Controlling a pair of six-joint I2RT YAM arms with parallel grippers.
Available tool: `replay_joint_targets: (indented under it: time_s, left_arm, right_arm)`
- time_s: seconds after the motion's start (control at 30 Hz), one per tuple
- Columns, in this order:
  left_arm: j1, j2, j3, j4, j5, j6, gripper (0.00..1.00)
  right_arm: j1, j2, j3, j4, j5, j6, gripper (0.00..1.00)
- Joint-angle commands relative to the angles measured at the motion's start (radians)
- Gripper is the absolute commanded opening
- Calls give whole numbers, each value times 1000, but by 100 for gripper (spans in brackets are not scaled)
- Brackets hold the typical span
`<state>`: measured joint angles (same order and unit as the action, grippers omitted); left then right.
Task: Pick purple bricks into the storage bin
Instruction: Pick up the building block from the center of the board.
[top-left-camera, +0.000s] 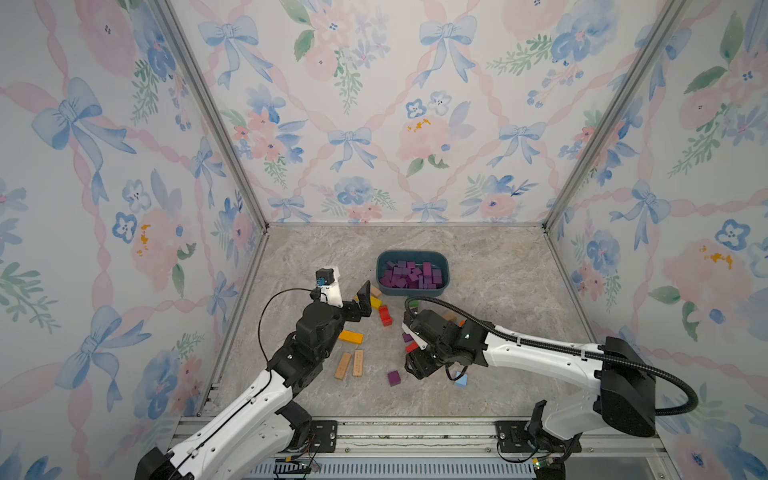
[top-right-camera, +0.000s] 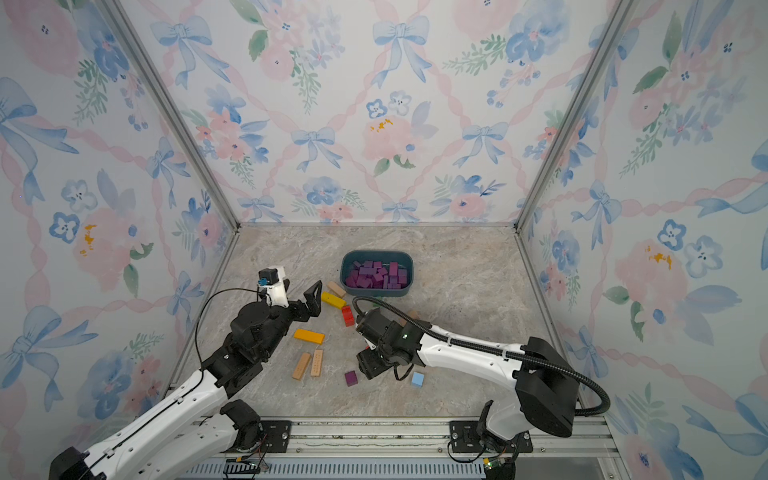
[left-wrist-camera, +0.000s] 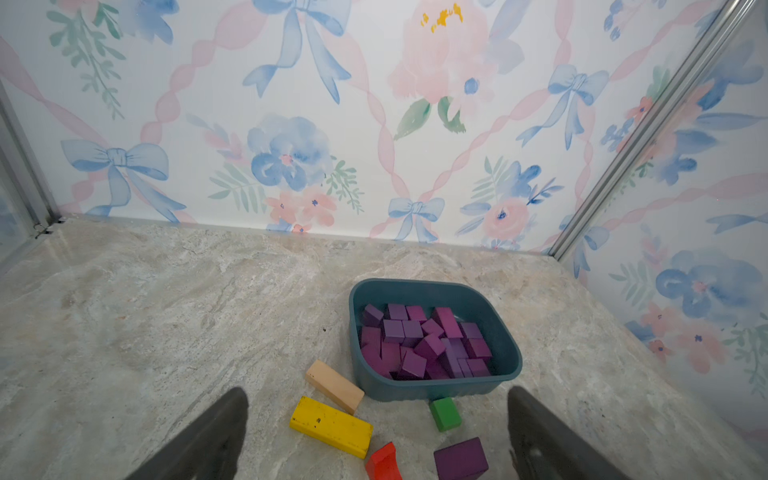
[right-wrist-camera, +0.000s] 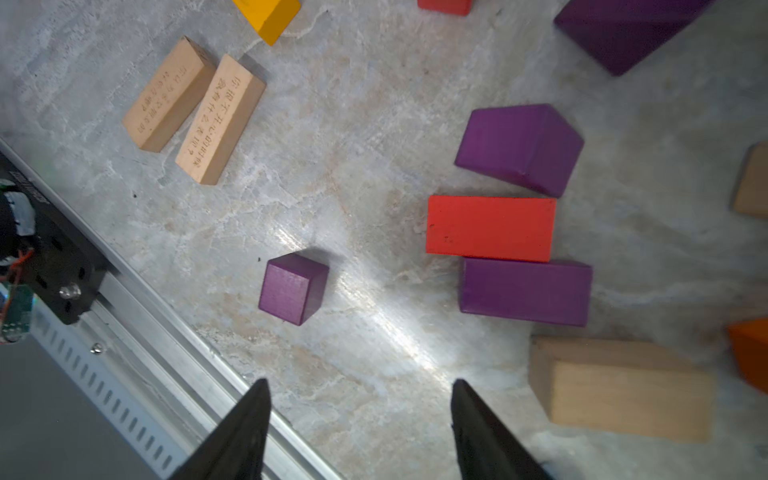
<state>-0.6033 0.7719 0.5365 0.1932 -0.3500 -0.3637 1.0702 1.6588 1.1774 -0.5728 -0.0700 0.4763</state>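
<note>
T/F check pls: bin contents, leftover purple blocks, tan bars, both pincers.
1. The dark teal plastic storage bin shows only purple wooden bricks inside. True.
2. No purple brick lies on the marble-look tabletop. False: a small purple wooden cube lies there, with others beside a red wooden bar.
3. The left pincer holds a block. False: it is open and empty.
4. Two tan engraved wooden bars lie side by side. True.
5. The right pincer grips the purple cube. False: it is open, and the cube lies apart from it.
</note>
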Motion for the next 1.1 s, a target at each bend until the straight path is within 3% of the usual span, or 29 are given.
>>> replay_joint_targets:
  time_s: [0.0,0.53,1.07]
  left_arm:
    - [-3,-14,-13,-33,-30,-21,98]
    - [-3,-161,4,-117,-112,-101,98]
    - [-1,-161,11,-123,-93,-90,98]
  right_arm:
    - [24,63,57,-25,-40,22,62]
    - [65,262,212,-94,-108,38,60]
    - [72,380,264,-123,-123,64,57]
